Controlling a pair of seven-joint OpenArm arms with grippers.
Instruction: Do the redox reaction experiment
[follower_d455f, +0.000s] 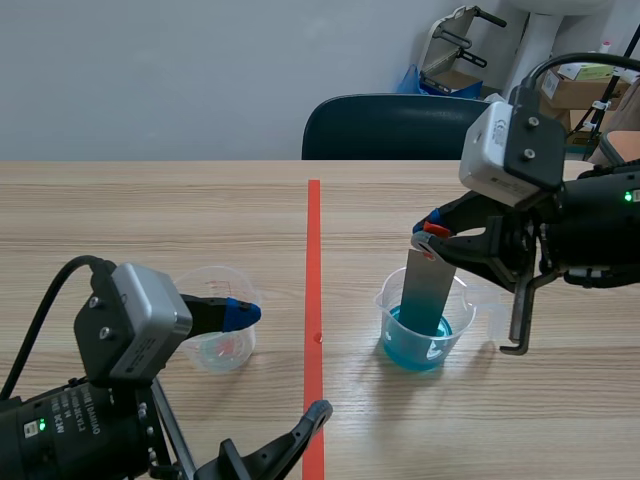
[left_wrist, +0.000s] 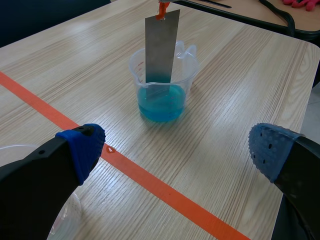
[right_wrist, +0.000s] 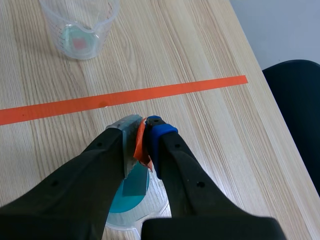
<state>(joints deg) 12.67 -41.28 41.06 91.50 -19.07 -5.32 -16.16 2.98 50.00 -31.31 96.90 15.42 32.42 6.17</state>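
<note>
Right pincer clamping metal strip, left pincer open, left wrist view shows strip dipped in beaker

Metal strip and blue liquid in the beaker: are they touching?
Touching. The left wrist view shows the metal strip with its lower end dipped in the blue liquid.
</note>
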